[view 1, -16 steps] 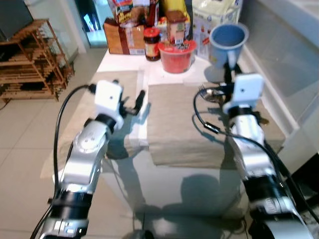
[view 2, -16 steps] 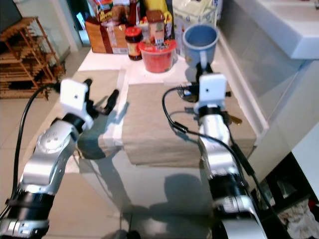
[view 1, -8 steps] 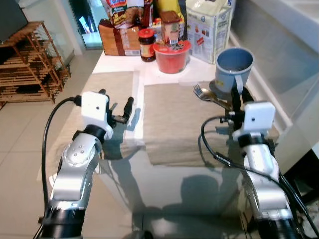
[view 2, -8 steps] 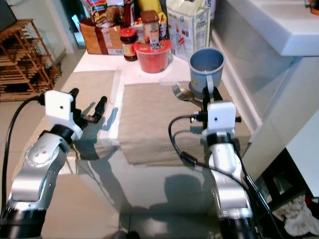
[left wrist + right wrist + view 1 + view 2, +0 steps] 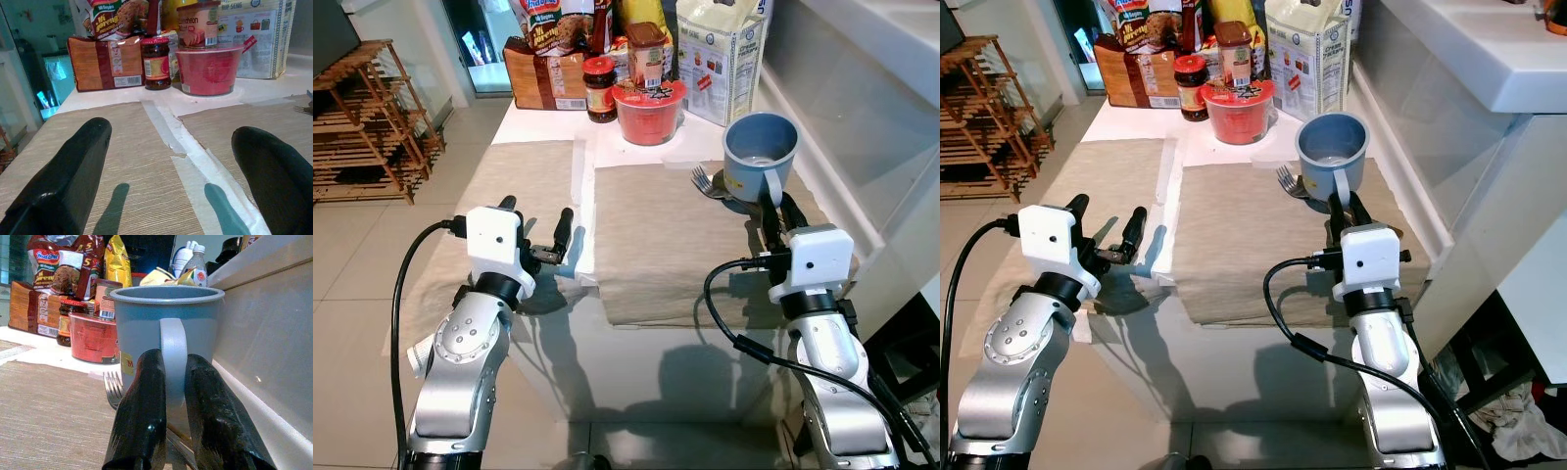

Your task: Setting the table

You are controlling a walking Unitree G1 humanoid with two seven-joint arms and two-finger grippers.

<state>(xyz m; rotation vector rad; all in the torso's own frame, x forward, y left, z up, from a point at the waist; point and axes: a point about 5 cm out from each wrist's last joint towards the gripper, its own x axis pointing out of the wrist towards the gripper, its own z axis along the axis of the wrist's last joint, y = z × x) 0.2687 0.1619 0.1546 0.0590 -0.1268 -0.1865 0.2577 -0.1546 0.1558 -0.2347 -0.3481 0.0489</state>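
On the placemat (image 5: 656, 235), right claw (image 5: 172, 396) pinches the mug (image 5: 759, 157) handle; left claw (image 5: 533, 230) spread.

Bare placemat (image 5: 656, 235) before groceries (image 5: 646, 69)

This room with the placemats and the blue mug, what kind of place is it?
Most likely a home kitchen or dining corner: a table with cloth placemats, a blue mug beside a fork, and groceries such as a jar and a carton at the back.

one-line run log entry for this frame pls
right gripper: shut on handle of blue mug | mug: on beige placemat, beside metal fork | left gripper: open, empty, above table edge
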